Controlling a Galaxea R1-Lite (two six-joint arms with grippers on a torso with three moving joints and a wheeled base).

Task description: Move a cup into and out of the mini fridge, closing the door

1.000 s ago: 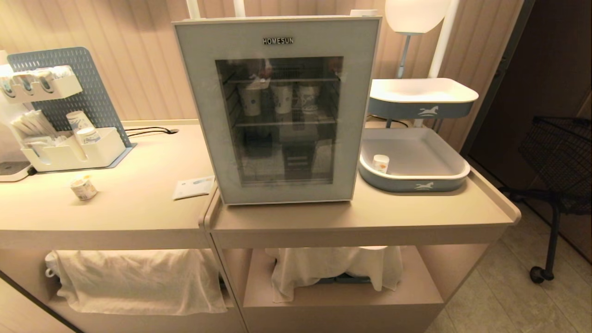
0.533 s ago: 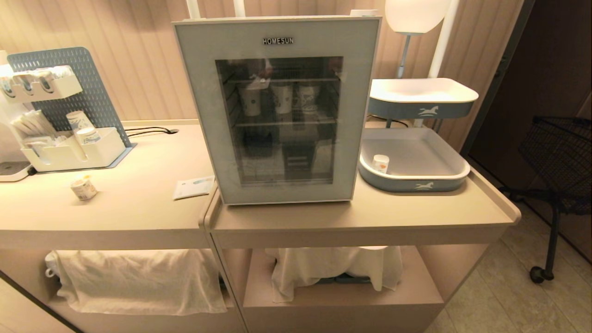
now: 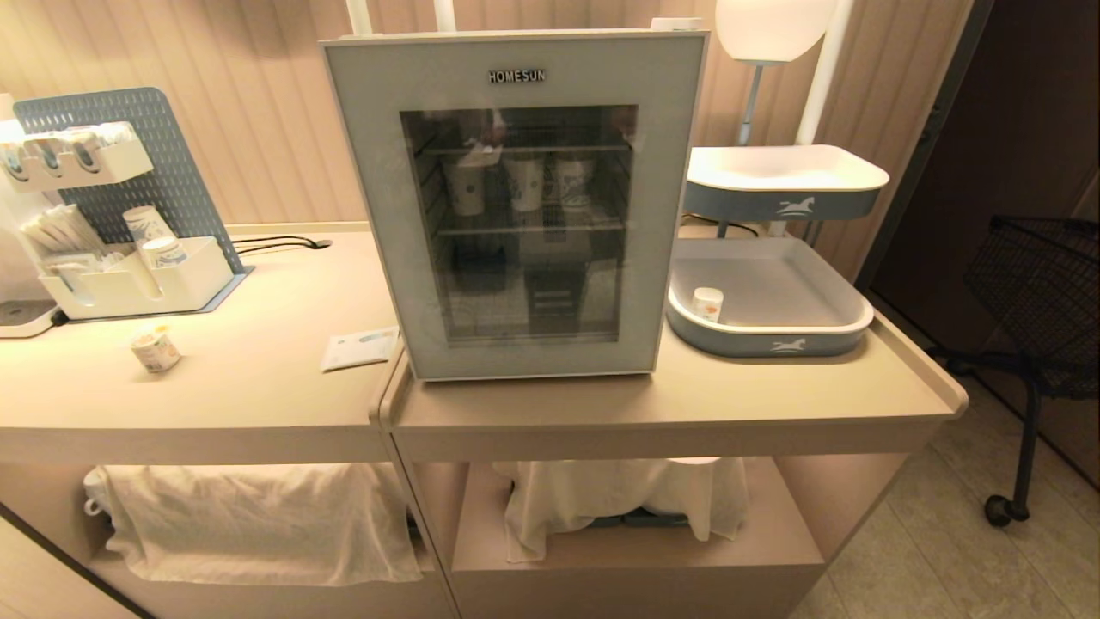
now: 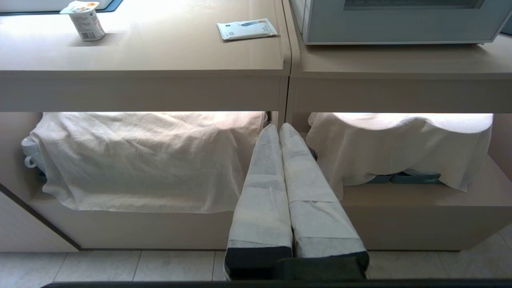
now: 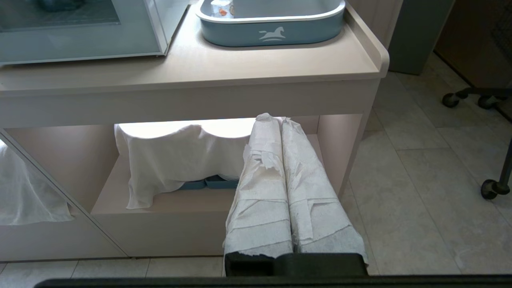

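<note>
The mini fridge (image 3: 516,206) is standing on the right-hand beige counter (image 3: 687,395) with the door (image 3: 520,327) sitting flush against the cabinet, HOMESUN lettering above its dark glass window. Through the glass, three taller paper cups (image 3: 524,182) are showing in a row on the upper wire shelf. The cup (image 3: 155,350), squat and foil-lidded with an orange-yellow fruit print, is standing upright on the left-hand counter (image 3: 215,387), well apart from the fridge, in front of a white organizer bin (image 3: 137,284) and its blue pegboard (image 3: 112,155). A flat white packet (image 3: 359,348) is lying between the cup and the fridge, just beside the fridge's lower left corner. To the right of the fridge, a blue-and-white tray (image 3: 773,344) with a horse emblem is holding a small white cup with an orange mark (image 3: 707,303), and a second matching tray (image 3: 786,202) is sitting raised above it. Neither arm is showing in the head view. The left gripper (image 4: 279,130) is hanging low in front of the cloth-draped lower shelf (image 4: 140,160), its wrapped fingers (image 4: 264,188) pressing together on nothing. The right gripper (image 5: 272,119) is hanging likewise below the right-hand counter, its fingers (image 5: 304,180) lying together and empty.
</note>
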